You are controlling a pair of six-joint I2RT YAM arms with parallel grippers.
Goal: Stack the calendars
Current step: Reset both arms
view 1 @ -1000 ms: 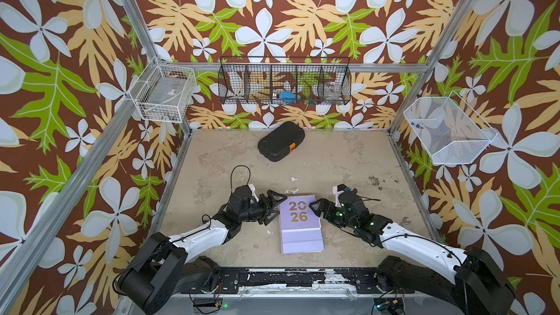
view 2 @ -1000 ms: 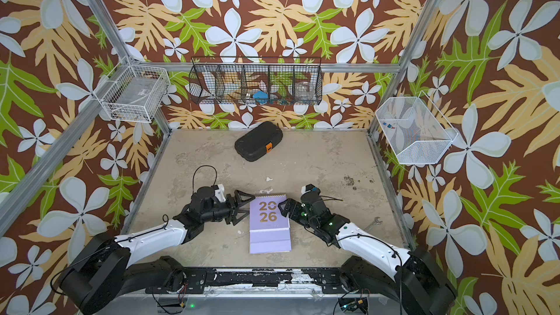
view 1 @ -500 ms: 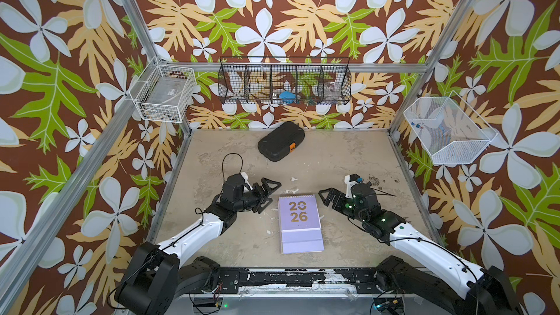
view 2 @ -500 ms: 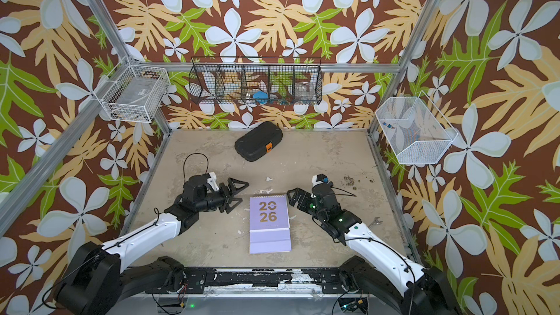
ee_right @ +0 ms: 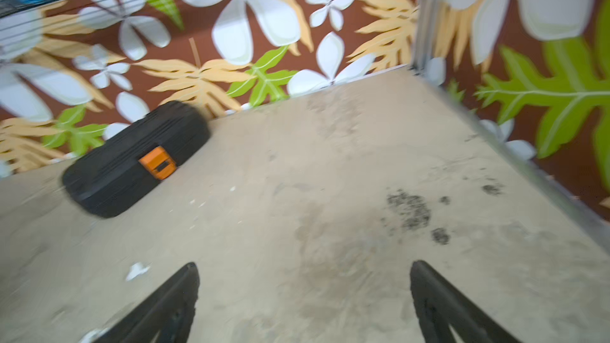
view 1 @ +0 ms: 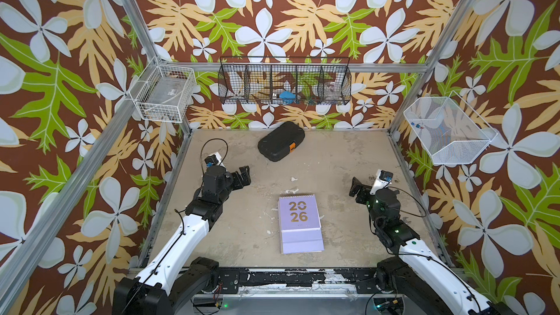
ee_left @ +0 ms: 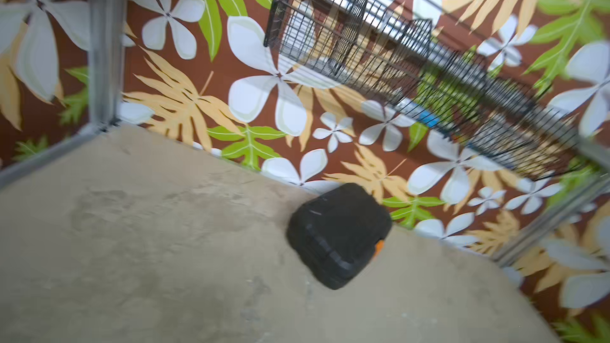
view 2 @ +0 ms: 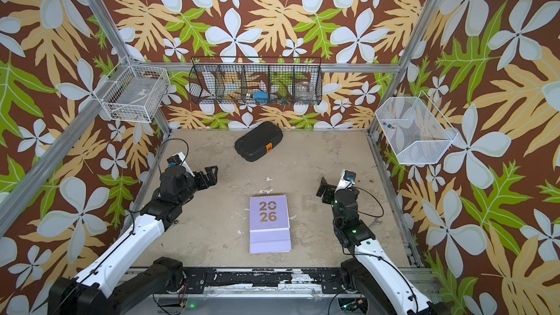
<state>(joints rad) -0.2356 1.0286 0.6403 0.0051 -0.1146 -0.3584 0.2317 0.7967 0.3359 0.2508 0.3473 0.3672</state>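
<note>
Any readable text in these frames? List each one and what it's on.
"20" over "26" (2026), gold: on the cover of the lilac calendar, in both top views.
Tiny gold print under the "26": too small to read.
Label inside the white wire basket: too small to read.
Orange tab on the black case: blurred, no legible text.

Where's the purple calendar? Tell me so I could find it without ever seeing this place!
Look at the sandy table inside the flowery walls. Near the middle of its front edge, on the robot's side, lies the lilac calendar, flat. It shows gold 2026 on its cover, unlike the black case with an orange tab by the back wall.
</note>
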